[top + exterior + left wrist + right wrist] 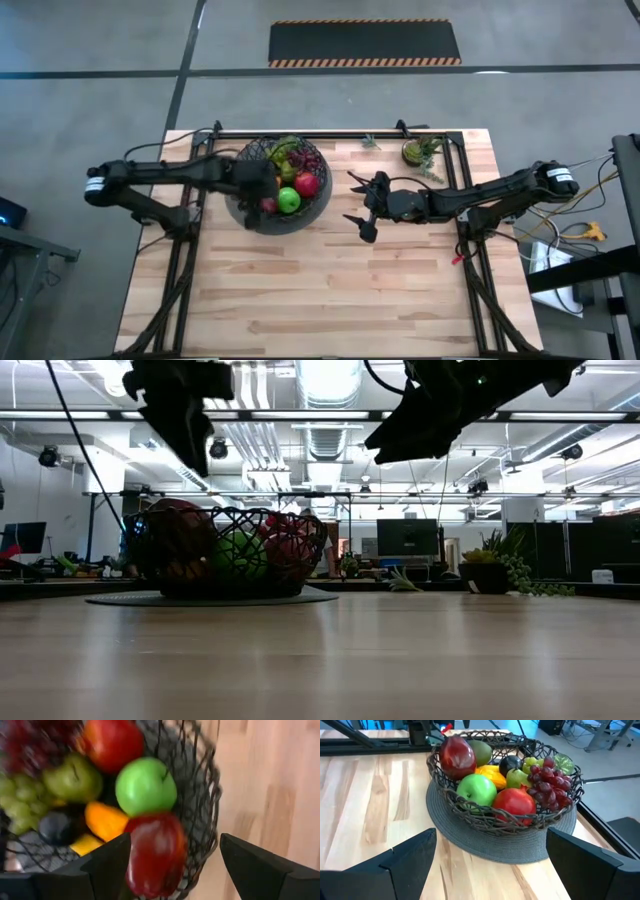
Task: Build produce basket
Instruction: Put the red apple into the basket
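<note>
my left tool point(262, 183) hangs spread over the basket point(317, 210) at the tabletop's point(330, 290) far left, holding nothing; the produce point(506, 777) is already inside. best lower into the basket and close on the produce. my right tool point(362, 206) waits spread, right of it.

Readable text: none in any view.
Black wire-mesh basket point(505, 815): no label or brand visible.
Pale wooden tabletop point(330, 290): no markings.
Black floor mat with orange-striped edges point(365, 43): stripes only, no words.
</note>
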You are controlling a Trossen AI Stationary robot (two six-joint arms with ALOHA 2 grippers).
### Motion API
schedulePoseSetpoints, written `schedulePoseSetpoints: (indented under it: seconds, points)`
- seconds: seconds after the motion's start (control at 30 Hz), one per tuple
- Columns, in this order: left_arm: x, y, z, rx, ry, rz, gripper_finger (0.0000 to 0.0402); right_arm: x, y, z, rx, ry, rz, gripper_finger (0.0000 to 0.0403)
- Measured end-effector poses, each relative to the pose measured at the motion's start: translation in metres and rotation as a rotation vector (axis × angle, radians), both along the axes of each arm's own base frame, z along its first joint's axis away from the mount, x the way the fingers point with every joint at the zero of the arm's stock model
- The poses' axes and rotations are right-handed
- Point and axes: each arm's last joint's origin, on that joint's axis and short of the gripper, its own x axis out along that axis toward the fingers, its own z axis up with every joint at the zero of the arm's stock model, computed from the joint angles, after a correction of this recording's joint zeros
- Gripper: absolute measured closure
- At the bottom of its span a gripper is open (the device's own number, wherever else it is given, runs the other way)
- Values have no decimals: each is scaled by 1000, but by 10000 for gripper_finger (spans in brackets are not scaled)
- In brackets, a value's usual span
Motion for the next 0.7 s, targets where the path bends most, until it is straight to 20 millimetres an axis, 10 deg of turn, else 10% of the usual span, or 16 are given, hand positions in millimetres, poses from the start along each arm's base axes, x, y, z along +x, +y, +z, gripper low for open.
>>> schedulePoseSetpoints:
  seconds: [0.7]
  points:
    - [6, 45, -26, -121, 186, -60, 114, -2, 0, -6, 10, 1, -5, 44]
